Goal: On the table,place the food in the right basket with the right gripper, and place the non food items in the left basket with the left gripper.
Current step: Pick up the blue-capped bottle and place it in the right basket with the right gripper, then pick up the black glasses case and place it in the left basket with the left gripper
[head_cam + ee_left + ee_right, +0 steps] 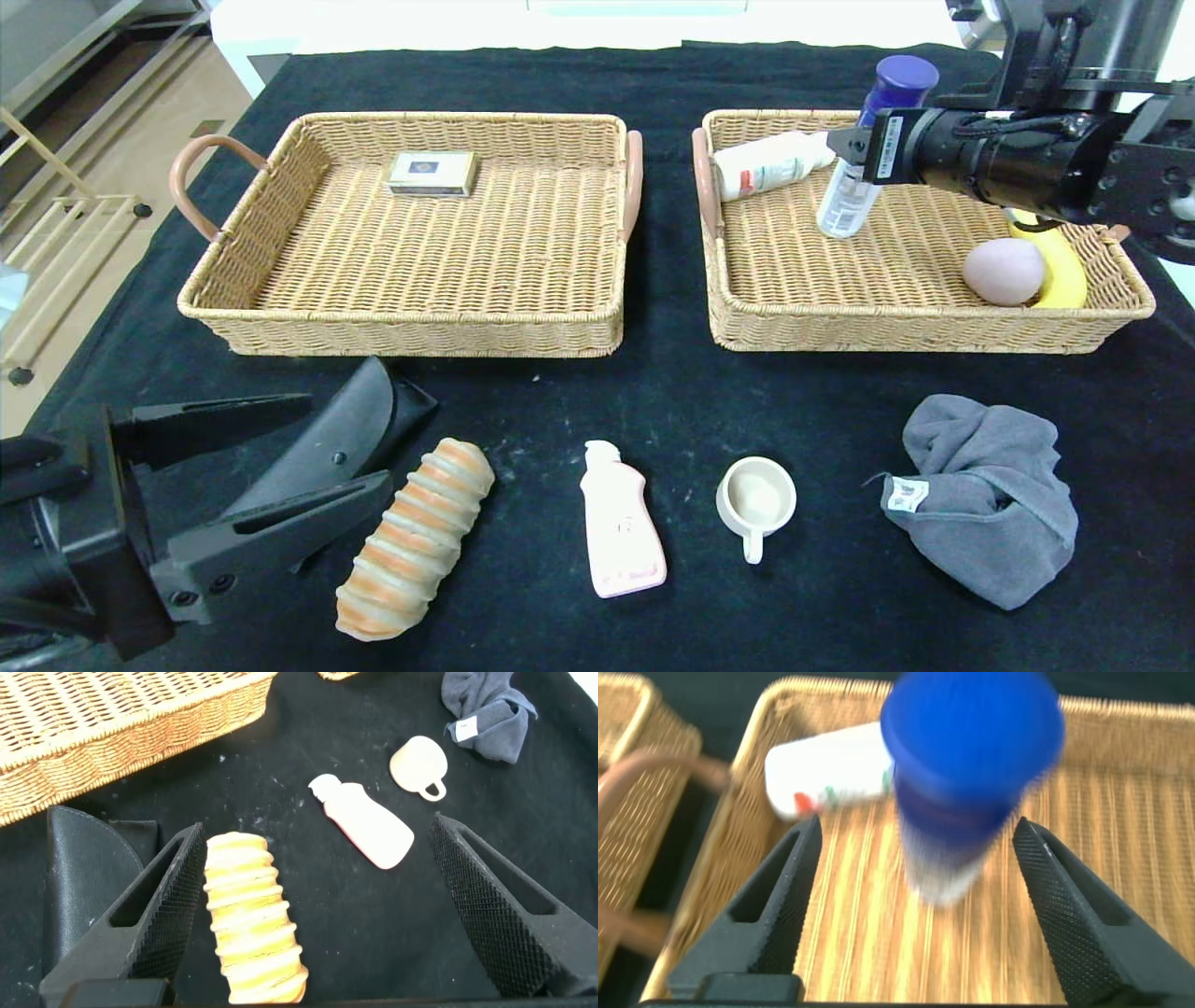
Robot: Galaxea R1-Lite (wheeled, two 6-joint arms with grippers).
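Evidently just released, the blue-capped bottle (pixel 873 149) stands between the right gripper's (pixel 845 147) spread fingers in the right basket (pixel 924 327), while the left gripper (pixel 308 457) waits unclenched over the counter (pixel 822 411).

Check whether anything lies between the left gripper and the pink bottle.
Yes. The open left gripper sits at the table's near left, and the striped bread roll lies between it and the pink bottle, with a black object beside the roll.

Labels present (box, bottles) — none legible
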